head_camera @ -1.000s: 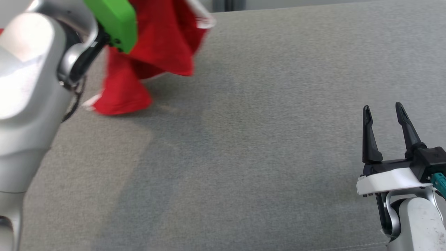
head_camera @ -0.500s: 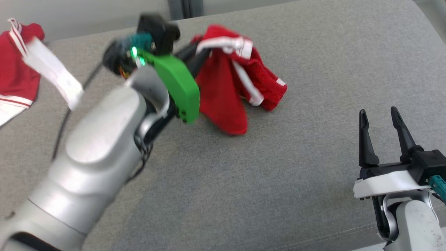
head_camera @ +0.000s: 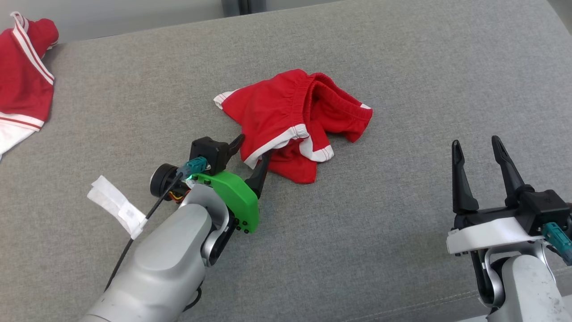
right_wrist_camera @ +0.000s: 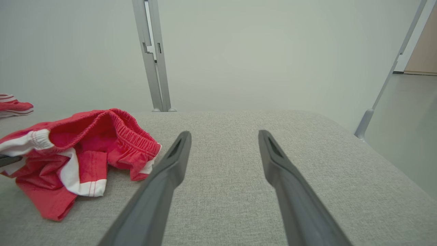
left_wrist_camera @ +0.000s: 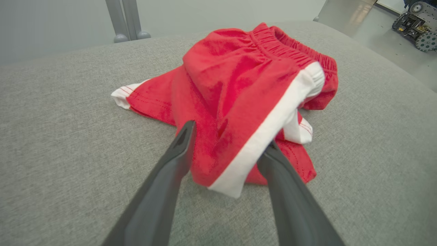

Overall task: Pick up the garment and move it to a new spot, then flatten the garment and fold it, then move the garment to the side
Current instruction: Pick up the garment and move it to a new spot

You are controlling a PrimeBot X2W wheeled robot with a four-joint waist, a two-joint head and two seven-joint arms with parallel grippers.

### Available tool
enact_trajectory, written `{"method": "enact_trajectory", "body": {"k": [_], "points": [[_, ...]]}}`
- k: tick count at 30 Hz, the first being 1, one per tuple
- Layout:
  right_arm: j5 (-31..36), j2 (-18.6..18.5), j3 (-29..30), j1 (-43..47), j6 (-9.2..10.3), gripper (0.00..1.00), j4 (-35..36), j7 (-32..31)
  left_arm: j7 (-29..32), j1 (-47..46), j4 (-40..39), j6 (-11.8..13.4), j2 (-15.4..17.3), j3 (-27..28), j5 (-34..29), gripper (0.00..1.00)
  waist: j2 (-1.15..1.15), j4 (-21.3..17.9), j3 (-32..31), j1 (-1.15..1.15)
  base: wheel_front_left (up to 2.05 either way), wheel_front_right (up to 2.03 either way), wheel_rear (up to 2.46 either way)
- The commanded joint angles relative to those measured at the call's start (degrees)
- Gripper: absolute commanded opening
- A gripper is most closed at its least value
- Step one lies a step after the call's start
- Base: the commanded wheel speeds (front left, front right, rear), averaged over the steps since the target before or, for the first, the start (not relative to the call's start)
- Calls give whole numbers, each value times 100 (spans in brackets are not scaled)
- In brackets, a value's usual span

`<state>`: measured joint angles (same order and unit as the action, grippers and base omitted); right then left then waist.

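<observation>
The garment (head_camera: 295,116) is a pair of red shorts with white trim, lying crumpled in a heap near the middle of the grey cushioned surface (head_camera: 402,67). My left gripper (head_camera: 253,147) sits low at the heap's near-left edge with its fingers spread apart. In the left wrist view the white-banded hem of the garment (left_wrist_camera: 239,78) lies loosely between the two fingers of the left gripper (left_wrist_camera: 230,135), unpinched. My right gripper (head_camera: 476,142) stands open at the lower right, well clear of the cloth. Left of the right gripper (right_wrist_camera: 224,134) the garment (right_wrist_camera: 85,150) appears.
A second red-and-white garment (head_camera: 22,67) lies at the far left edge of the surface. A white tag (head_camera: 116,205) hangs on my left arm's cable. Metal posts (right_wrist_camera: 153,54) and a pale wall stand behind. The surface rounds off to the floor at the right.
The head camera has shifted. My left arm brought the hanging garment down onto the surface, and its fingers have opened, letting the cloth go. The right gripper stays open.
</observation>
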<state>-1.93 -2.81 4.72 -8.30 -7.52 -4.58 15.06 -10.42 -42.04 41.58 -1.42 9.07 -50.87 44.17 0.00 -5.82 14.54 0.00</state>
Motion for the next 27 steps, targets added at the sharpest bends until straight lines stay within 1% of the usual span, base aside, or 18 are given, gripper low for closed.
{"method": "enact_trajectory", "body": {"k": [1, 6, 11, 15, 20, 24, 27], "points": [[8, -14, 0, 5, 6, 100, -27, 19, -126, 69, 52, 28, -17, -13, -85, 100, 0, 57, -57, 0, 0, 0, 0], [68, -14, 19, 47, 6, 100, -94, 19, -403, 255, 4, 111, -62, 183, -75, 100, 0, 168, -208, 0, 0, 0, 0], [110, -13, 10, 83, 6, 100, -160, 19, -478, 622, -360, 279, 70, 567, -185, 100, 0, 268, -375, 0, 0, 0, 0], [138, -14, -46, 94, 6, 100, -217, 19, -477, 1262, -1081, 511, 223, 1179, -530, 100, 0, 335, -541, 0, 0, 0, 0], [53, -14, -136, 219, 6, 100, -323, 18, -479, 2154, -1781, 666, 327, 1852, -959, 100, 0, 420, -813, 0, 0, 0, 0], [27, -14, -237, 382, 6, 100, -388, 18, -480, 2882, -2249, 746, 300, 2460, -1268, 100, 0, 497, -1032, 0, 0, 0, 0], [6, -14, -331, 531, 6, 100, -436, 19, -474, 3382, -2533, 788, 207, 2907, -1545, 100, 0, 544, -1191, 0, 0, 0, 0]]}}
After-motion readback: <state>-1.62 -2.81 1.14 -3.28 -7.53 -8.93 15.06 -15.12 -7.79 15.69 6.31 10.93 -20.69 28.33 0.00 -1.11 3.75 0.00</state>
